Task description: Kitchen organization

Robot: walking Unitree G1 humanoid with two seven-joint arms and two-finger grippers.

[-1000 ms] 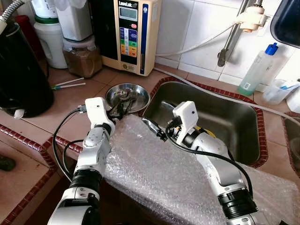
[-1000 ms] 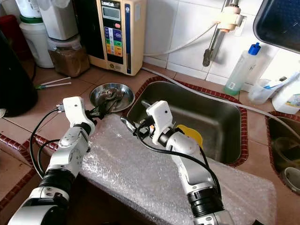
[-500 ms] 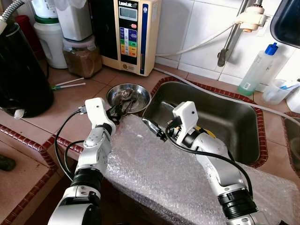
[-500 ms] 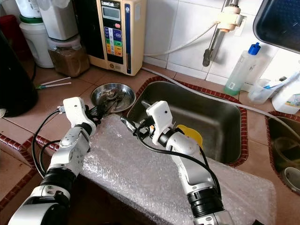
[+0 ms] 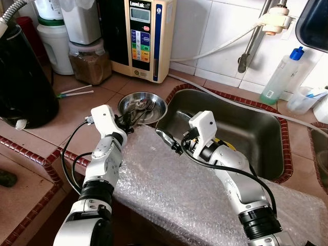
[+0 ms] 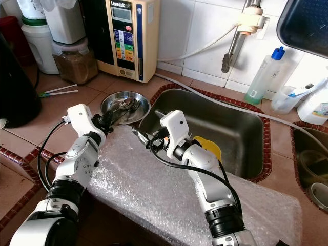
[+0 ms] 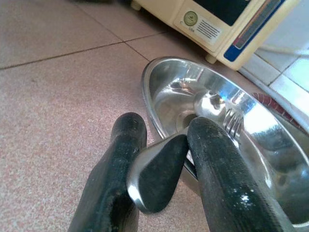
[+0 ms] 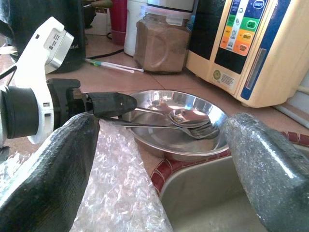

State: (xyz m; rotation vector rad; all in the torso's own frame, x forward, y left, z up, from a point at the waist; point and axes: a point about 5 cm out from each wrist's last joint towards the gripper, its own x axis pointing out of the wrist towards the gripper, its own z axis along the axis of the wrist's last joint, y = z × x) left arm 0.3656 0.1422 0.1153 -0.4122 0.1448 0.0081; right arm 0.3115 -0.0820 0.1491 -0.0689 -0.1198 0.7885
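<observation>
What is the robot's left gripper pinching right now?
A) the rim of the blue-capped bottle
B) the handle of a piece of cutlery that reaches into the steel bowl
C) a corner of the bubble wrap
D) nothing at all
B: the left gripper is closed on the flat metal handle of a piece of cutlery whose far end lies in the steel bowl beside the sink.

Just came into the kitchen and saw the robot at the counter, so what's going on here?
The robot is sorting cutlery beside the sink. Its left gripper is shut on the handle of a utensil whose other end rests in the steel bowl, where a spoon and fork lie. The right gripper hovers open over the bubble wrap on the counter edge, holding nothing.
</observation>
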